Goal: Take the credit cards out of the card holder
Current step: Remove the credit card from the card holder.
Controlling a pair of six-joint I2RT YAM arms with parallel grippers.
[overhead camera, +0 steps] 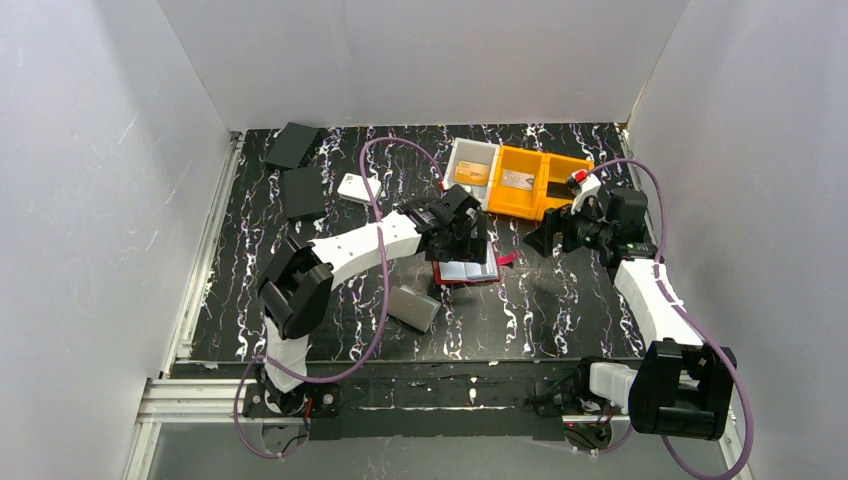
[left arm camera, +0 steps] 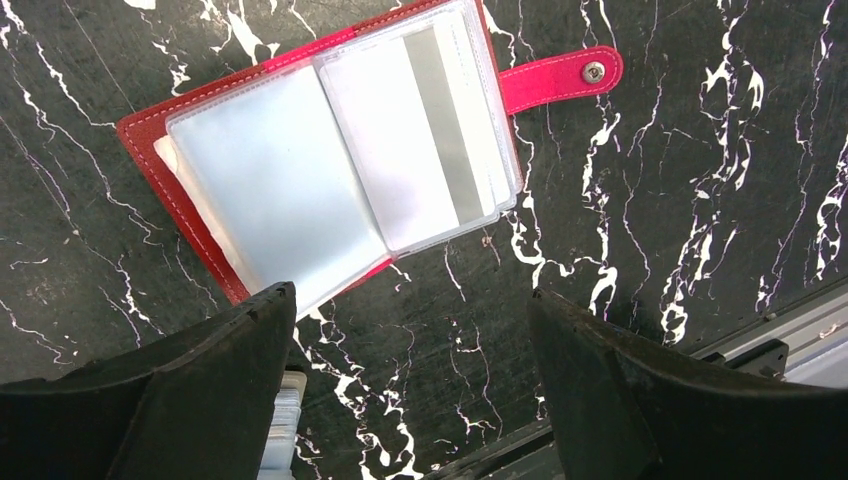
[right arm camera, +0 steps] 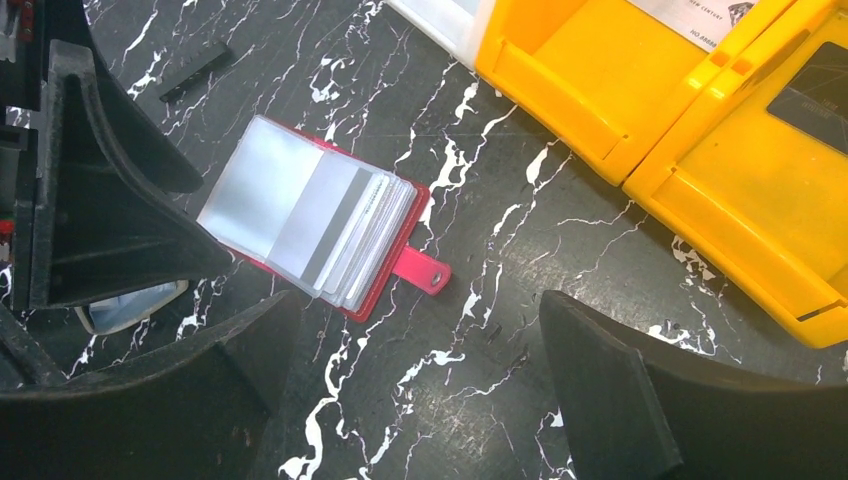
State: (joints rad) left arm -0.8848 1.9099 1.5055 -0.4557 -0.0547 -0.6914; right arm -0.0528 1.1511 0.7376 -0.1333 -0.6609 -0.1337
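The dark red card holder (left arm camera: 150, 140) lies open and flat on the marbled table, clear sleeves up, snap tab (left arm camera: 560, 75) out to one side. A silver-grey credit card (left arm camera: 440, 120) with a magnetic stripe shows inside its top sleeve. My left gripper (left arm camera: 412, 300) hangs open just beside the holder's edge, with only bare table between the fingers. In the right wrist view the card holder (right arm camera: 380, 300) lies ahead of my open, empty right gripper (right arm camera: 420, 310). From above, the left gripper (overhead camera: 462, 240) is over the card holder (overhead camera: 468, 272) and the right gripper (overhead camera: 540, 240) is to its right.
A white bin (overhead camera: 458, 160) and two yellow bins (overhead camera: 518, 205) stand at the back right; an orange-gold card (overhead camera: 473, 172), a pale card (overhead camera: 517, 180) and a dark card (right arm camera: 815, 100) lie in them. A grey case (overhead camera: 413, 306), white box (overhead camera: 357, 187) and dark boxes (overhead camera: 302, 192) sit left.
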